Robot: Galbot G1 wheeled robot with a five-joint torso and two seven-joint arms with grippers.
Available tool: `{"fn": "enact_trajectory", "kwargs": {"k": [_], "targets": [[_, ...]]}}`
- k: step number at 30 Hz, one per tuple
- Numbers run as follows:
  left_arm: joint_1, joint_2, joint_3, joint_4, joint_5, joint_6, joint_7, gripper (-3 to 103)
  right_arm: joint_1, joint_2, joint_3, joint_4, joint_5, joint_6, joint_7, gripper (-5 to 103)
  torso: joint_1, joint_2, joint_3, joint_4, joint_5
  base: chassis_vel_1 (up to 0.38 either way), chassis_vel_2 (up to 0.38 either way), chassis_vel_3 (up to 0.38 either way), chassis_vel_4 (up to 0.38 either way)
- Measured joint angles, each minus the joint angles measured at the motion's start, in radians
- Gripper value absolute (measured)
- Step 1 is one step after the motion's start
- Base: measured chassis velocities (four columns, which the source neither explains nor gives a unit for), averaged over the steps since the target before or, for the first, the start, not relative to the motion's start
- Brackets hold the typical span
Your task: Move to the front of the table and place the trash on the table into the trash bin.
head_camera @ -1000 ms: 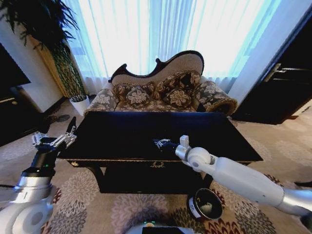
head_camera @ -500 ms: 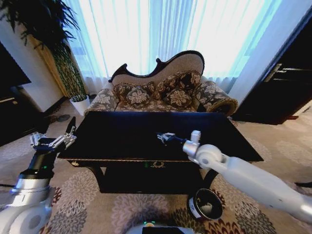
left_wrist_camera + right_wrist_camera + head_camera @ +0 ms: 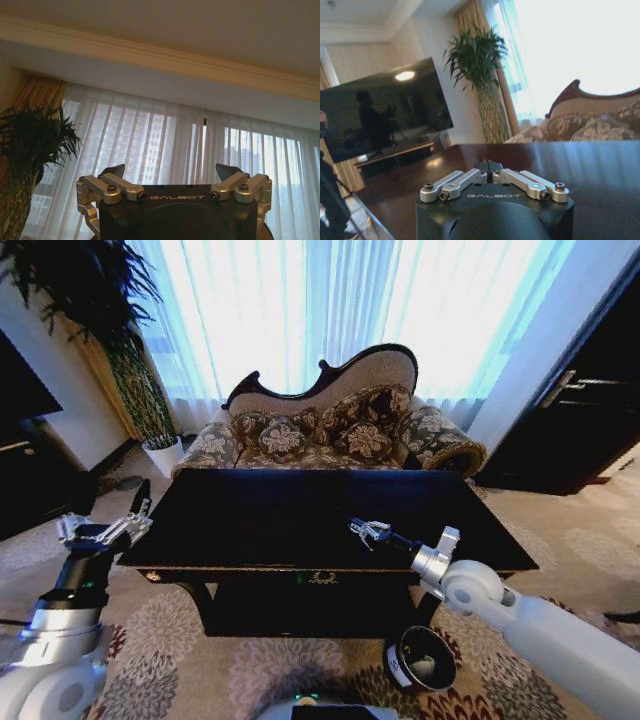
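Here the glossy black surface (image 3: pixel 250 520) stands squarely before the robot, its gold-trimmed front edge facing the camera, and no piece of trash can be made out on its dark top in the head view. The trash bin (image 3: pixel 422 658) sits on the patterned carpet (image 3: pixel 180 670) below the front right corner of the surface, upright, its pale rim and dark inside showing. The right end effector (image 3: pixel 368 530) reaches over the right half of the top, a little in from the front edge; in the right wrist view its black fingertips (image 3: pixel 488 165) meet, so it is closed, and nothing can be seen between them. The left end effector (image 3: pixel 118 525) is raised well above and to the side of the left front corner of the surface, apart from it; in the left wrist view its fingers (image 3: pixel 116 171) stand wide apart and point up toward the curtains (image 3: pixel 165 150). Behind the far edge of the surface stands a floral sofa (image 3: pixel 330 430), with a tall potted plant (image 3: pixel 130 370) to its left.
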Motion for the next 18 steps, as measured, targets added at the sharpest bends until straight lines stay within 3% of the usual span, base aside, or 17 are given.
{"fn": "enact_trajectory", "kwargs": {"k": [3, 9, 13, 15, 18], "targets": [[0.006, -0.001, -0.010, 0.000, -0.007, 0.002, 0.000, 100, -0.024, 0.017, 0.053, -0.050, -0.016, 0.055, -0.051, 0, 0.000, 0.000, 0.000, 0.0000, 0.0001, 0.000, 0.000, 0.000, 0.000], [0.018, 0.003, -0.027, 0.000, -0.028, -0.004, 0.000, 100, -0.069, 0.037, 0.171, -0.134, -0.022, 0.084, -0.079, 0, 0.000, 0.000, 0.000, 0.0002, 0.0002, 0.000, 0.000, 0.000, 0.000], [0.012, 0.013, -0.031, 0.001, -0.041, -0.006, -0.002, 100, -0.217, 0.082, 0.352, -0.177, -0.015, 0.087, -0.095, 0, 0.000, 0.000, 0.000, 0.0001, 0.0004, 0.000, 0.000, 0.000, 0.000], [0.010, 0.014, -0.030, 0.001, -0.041, -0.005, -0.002, 100, -0.244, 0.091, 0.377, -0.179, -0.012, 0.089, -0.100, 0, 0.000, 0.000, 0.000, 0.0001, 0.0003, 0.000, 0.000, 0.000, 0.000], [0.000, 0.017, -0.022, 0.001, -0.041, -0.003, -0.002, 100, -0.395, 0.138, 0.521, -0.180, 0.000, 0.113, -0.157, 0, 0.000, 0.000, 0.000, -0.0002, 0.0003, 0.000, 0.000, 0.000, 0.000]]}}
